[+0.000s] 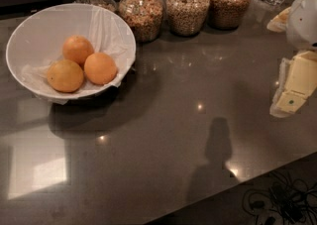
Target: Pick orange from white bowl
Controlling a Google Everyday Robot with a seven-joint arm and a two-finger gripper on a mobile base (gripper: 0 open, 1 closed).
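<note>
The white bowl (29,30) stands at the left of the counter, lined with crumpled white paper. Three oranges lie in it, touching one another. A deep-orange one (100,68) is at the right, a second (78,49) is behind it, and a paler, yellower one (65,75) is at the front left. My gripper (293,90), cream and white, hangs at the right edge of the view, far to the right of the bowl and above the counter. It holds nothing that I can see.
Several glass jars of grains and nuts (141,11) stand in a row at the back, the nearest just right of the bowl. The dark glossy counter (188,120) ends at a front edge at lower right, with cables (277,201) on the floor below.
</note>
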